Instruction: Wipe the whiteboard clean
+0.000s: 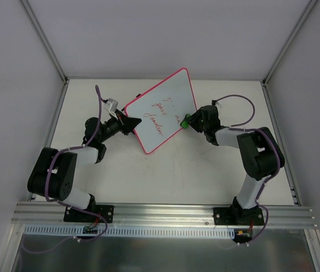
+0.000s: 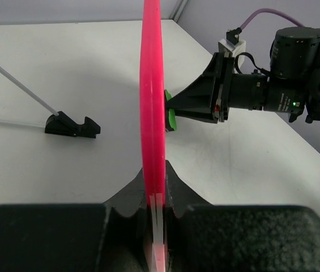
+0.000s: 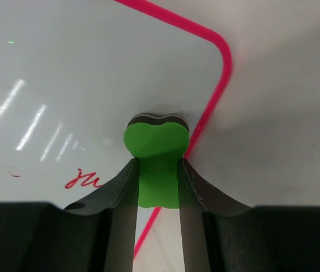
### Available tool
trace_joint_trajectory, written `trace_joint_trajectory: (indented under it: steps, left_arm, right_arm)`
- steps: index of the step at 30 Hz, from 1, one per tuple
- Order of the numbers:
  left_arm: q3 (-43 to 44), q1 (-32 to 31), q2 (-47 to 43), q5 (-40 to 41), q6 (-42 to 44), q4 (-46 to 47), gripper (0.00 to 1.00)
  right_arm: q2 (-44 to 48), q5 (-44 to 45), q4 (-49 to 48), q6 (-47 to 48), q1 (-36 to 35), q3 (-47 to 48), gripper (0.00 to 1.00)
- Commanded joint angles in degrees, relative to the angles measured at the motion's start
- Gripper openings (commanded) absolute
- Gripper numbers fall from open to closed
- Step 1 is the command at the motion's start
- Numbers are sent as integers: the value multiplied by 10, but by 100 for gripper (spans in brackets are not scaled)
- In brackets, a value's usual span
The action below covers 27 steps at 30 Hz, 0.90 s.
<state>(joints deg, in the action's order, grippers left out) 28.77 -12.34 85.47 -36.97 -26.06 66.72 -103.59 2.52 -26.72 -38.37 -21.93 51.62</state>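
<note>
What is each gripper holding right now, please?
Left gripper: shut on the rim of the whiteboard.
Right gripper: shut on the green eraser, which is set against the whiteboard.

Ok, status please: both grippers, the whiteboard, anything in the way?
Left gripper shut on whiteboard rim. Right gripper shut on green eraser, pressed against board near corner. Red writing not erased. Nothing blocks the path.
</note>
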Motion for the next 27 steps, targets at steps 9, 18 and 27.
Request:
trace_joint_trajectory:
  steps: [9, 18, 27]
  left_arm:
    - [17, -15, -21, -75, 5, 52, 0]
    - [16, -19, -21, -75, 8, 44, 0]
    - [14, -20, -30, -67, 17, 33, 0]
  right_arm:
    - [30, 9, -34, 20, -50, 75, 0]
    - [30, 9, -39, 3, -94, 185, 0]
    - [18, 23, -42, 6, -108, 205, 0]
